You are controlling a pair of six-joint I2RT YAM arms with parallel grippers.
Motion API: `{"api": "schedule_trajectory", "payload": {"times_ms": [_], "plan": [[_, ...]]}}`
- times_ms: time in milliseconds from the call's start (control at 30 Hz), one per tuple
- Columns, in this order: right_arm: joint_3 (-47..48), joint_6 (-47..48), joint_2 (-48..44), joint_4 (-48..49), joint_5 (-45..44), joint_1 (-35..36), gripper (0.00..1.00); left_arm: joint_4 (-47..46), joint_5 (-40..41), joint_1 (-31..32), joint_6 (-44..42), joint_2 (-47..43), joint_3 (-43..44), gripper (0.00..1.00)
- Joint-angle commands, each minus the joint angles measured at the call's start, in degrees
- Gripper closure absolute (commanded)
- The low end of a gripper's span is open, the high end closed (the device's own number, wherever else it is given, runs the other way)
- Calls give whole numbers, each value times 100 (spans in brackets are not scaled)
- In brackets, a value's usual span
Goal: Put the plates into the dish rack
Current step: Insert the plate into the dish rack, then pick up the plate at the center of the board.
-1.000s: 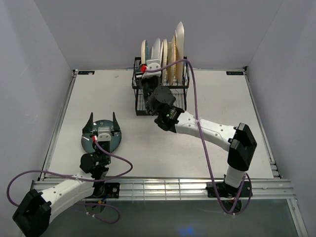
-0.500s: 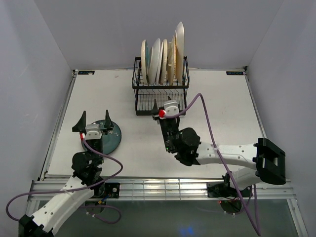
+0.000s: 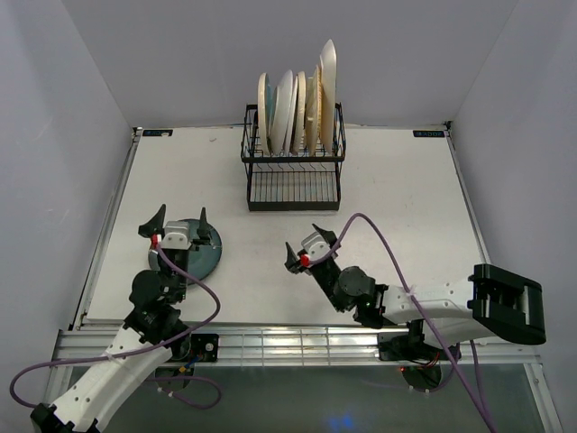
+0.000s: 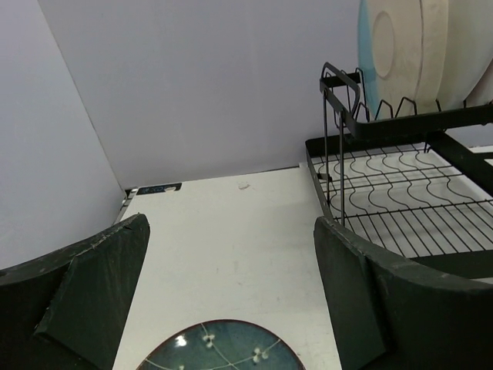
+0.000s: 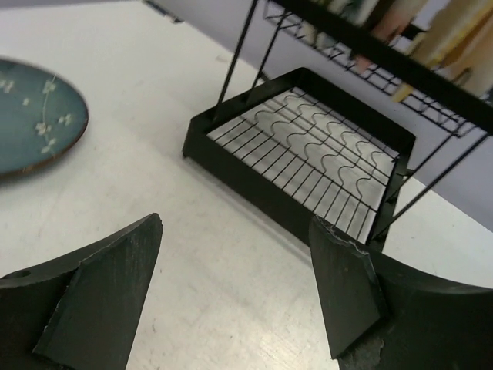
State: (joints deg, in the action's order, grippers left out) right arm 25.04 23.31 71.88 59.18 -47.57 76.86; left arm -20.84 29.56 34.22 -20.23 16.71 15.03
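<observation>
The white table (image 3: 406, 207) fills the space between pale walls, with both arms reaching onto it from the near edge. At its far middle stands the black wire dish rack (image 3: 293, 185), boxy, with a slotted upper tier and a grid base of wavy wires. The base tier holds nothing.

In the upper slots a row of pale plates (image 3: 297, 99) stands on edge, close together. They are cream and white, and the tallest is at the right end. The left wrist view shows the leftmost one with a light blue face. Their exact number is hard to tell.

A dark teal round plate (image 3: 198, 257) with small white blossoms and a brown rim lies flat on the left side of the table, well apart from the rack.

The left gripper (image 3: 180, 216) hangs above the far part of this plate. Its jaws are spread wide and hold nothing, and its wrist camera shows the plate's far edge low between the two dark fingers. Whether a finger touches the plate I cannot tell.

The right gripper (image 3: 302, 236) is near the table's middle, in front of the rack and pointed toward it. Its jaws are also released and empty.
</observation>
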Motion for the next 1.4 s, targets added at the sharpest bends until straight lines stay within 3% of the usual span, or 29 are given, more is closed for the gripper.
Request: {"api": "schedule_trajectory", "payload": {"times_ms": [0, 100, 167, 433, 467, 567, 633, 767, 833, 1067, 1367], "plan": [[-236, 216, 317, 480, 835, 101, 17, 177, 84, -47, 63, 271, -17, 2], [-289, 516, 783, 902, 1178, 224, 15, 159, 208, -160, 89, 394, 0, 2], [-254, 867, 1194, 1174, 1390, 294, 8, 177, 138, -240, 107, 386, -9, 2], [536, 2667, 3260, 2510, 1487, 681, 8, 554, -398, -925, 536, 999, 167, 2], [616, 3314, 3785, 2746, 1505, 733, 3, 607, -486, -1013, 598, 1062, 202, 2], [704, 4423, 4874, 4711, 1662, 918, 10, 783, -925, -1461, 818, 1203, 316, 2], [1046, 4612, 5107, 4910, 1585, 962, 10, 871, -1198, -1707, 889, 1238, 361, 2], [1205, 4236, 5039, 4394, 1856, 954, 10, 906, -1374, -1857, 977, 1343, 387, 2], [1389, 4059, 4924, 3536, 1909, 945, 10, 924, -1444, -1927, 994, 1361, 404, 2], [1916, 3944, 4932, 2083, 2471, 910, 0, 1108, -1804, -2287, 1152, 1616, 563, 2], [2514, 3821, 5134, 843, 3402, 401, 14, 1267, -2533, -2903, 1390, 1897, 703, 2]]}}
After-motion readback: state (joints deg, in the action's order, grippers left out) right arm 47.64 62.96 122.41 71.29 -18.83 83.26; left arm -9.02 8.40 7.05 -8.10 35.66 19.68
